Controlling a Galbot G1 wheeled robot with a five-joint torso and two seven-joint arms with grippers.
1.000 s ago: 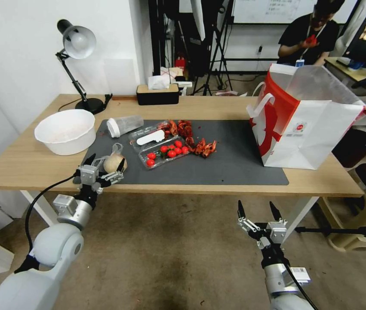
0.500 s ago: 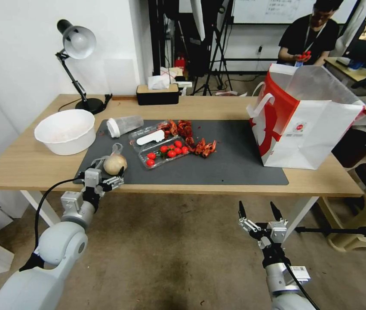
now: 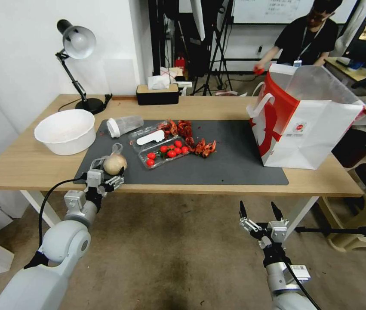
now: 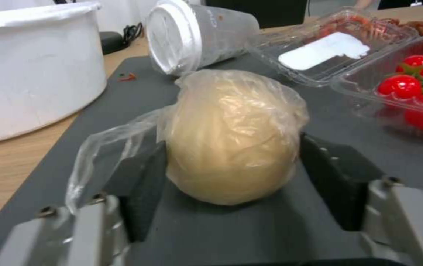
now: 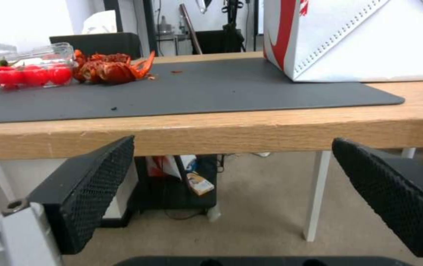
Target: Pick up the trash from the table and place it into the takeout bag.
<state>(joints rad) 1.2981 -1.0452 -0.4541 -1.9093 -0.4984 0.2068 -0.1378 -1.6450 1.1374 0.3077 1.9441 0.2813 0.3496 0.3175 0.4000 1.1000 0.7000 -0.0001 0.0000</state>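
Two grippers show: the left gripper point(image 3: 102, 178) sits at the table's point(image 3: 32, 165) front edge by the mat's point(image 3: 234, 159) front-left corner, its fingers point(image 4: 145, 184) spread wide on either side of the bagged bun point(image 3: 114, 162), not clamped on it. At about table height before the front edge, the right gripper point(image 3: 258, 212) hangs wide and empty. At the right end stands the takeout bag point(image 3: 316, 133).

The left gripper point(image 3: 103, 174) is reaching up to the tabletop point(image 3: 28, 165) edge, fingers point(image 4: 145, 188) spread wide. The right gripper point(image 3: 258, 211) is held in front of it at about table height, fingers point(image 5: 91, 184) parted, pointing forward.
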